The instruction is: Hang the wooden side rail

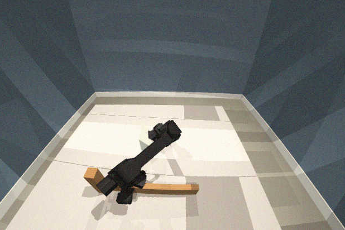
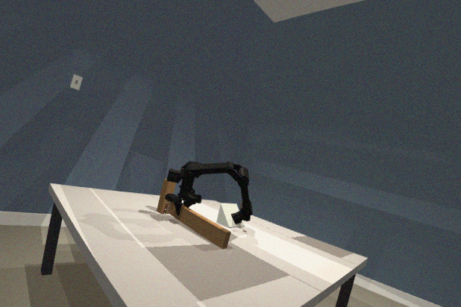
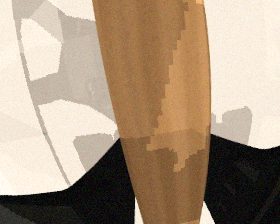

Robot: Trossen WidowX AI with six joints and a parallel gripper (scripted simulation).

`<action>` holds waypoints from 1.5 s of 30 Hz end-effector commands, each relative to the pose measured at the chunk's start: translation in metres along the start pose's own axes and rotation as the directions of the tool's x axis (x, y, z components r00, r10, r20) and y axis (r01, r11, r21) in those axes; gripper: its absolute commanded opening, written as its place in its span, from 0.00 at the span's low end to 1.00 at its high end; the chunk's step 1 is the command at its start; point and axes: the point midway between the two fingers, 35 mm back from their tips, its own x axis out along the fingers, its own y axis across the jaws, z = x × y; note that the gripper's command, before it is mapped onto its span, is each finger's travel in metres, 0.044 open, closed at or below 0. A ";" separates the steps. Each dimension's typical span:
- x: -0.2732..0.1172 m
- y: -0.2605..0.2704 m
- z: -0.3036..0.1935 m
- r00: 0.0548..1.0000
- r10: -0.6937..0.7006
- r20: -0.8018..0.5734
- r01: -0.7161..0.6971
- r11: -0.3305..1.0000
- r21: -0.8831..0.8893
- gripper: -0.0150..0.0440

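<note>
The wooden side rail [image 1: 170, 188] [image 2: 205, 225] [image 3: 161, 75] stands on edge, its near end close against the lower part of the upright wooden headboard post [image 1: 92, 172] [image 2: 166, 191]. The rail's far end is low at the table top; whether it touches is not clear. My gripper [image 2: 177, 209] [image 3: 152, 132] is shut on the rail near the post, with one black finger on each side in the wrist view. The hooks, the pins and the slot are hidden or too small to make out, so whether the hooks sit on the pins cannot be told.
The pale table [image 1: 217, 145] [image 2: 127, 227] carries everything. A pale green wedge-shaped block [image 1: 143, 137] [image 2: 227, 216] stands behind the rail, beside the arm's base. The arm arches over from its base to the rail. Shadows fall across the table top.
</note>
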 end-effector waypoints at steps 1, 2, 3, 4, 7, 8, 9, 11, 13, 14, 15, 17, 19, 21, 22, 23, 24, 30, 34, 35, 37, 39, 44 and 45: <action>-0.008 -0.002 -0.003 1.000 -0.018 -0.010 0.018 1.000 -0.003 0.25; -0.008 -0.002 -0.003 1.000 -0.018 -0.010 0.018 1.000 -0.003 0.25; -0.008 -0.002 -0.004 1.000 -0.018 -0.010 0.018 1.000 -0.003 0.25; -0.008 -0.002 -0.004 1.000 -0.018 -0.010 0.018 1.000 -0.003 0.25; -0.008 -0.002 -0.004 1.000 -0.018 -0.010 0.018 1.000 -0.003 0.25; -0.009 -0.002 -0.004 1.000 -0.018 -0.010 0.018 1.000 -0.003 0.25; -0.009 -0.002 -0.004 1.000 -0.018 -0.010 0.018 1.000 -0.003 0.25; -0.009 -0.002 -0.004 1.000 -0.018 -0.010 0.018 1.000 -0.003 0.25; -0.009 -0.002 -0.005 1.000 -0.018 -0.010 0.018 1.000 -0.003 0.25; -0.009 -0.002 -0.005 1.000 -0.018 -0.010 0.018 1.000 -0.003 0.25; -0.009 -0.002 -0.005 1.000 -0.018 -0.010 0.018 1.000 -0.003 0.25; -0.009 -0.001 -0.005 1.000 -0.018 -0.010 0.018 1.000 -0.003 0.25; -0.009 -0.001 -0.005 1.000 -0.018 -0.010 0.018 1.000 -0.003 0.25; -0.009 -0.001 -0.005 1.000 -0.018 -0.010 0.018 1.000 -0.003 0.25; -0.009 -0.001 -0.006 1.000 -0.018 -0.010 0.018 1.000 -0.003 0.25; -0.008 -0.001 -0.006 1.000 -0.018 -0.010 0.018 1.000 -0.003 0.25; -0.008 -0.001 -0.006 1.000 -0.018 -0.010 0.018 1.000 -0.003 0.25; -0.008 0.000 -0.007 1.000 -0.018 -0.010 0.018 1.000 -0.003 0.25; -0.007 0.001 -0.007 1.000 -0.018 -0.010 0.018 1.000 -0.003 0.25; -0.007 0.001 -0.007 1.000 -0.018 -0.010 0.018 1.000 -0.003 0.25; -0.007 0.001 -0.007 1.000 -0.018 -0.010 0.018 1.000 -0.003 0.25; -0.007 0.001 -0.008 1.000 -0.018 -0.010 0.018 1.000 -0.003 0.25; -0.006 0.000 -0.008 1.000 -0.018 -0.010 0.018 1.000 -0.003 0.25; -0.006 0.000 -0.008 1.000 -0.018 -0.010 0.018 1.000 -0.003 0.25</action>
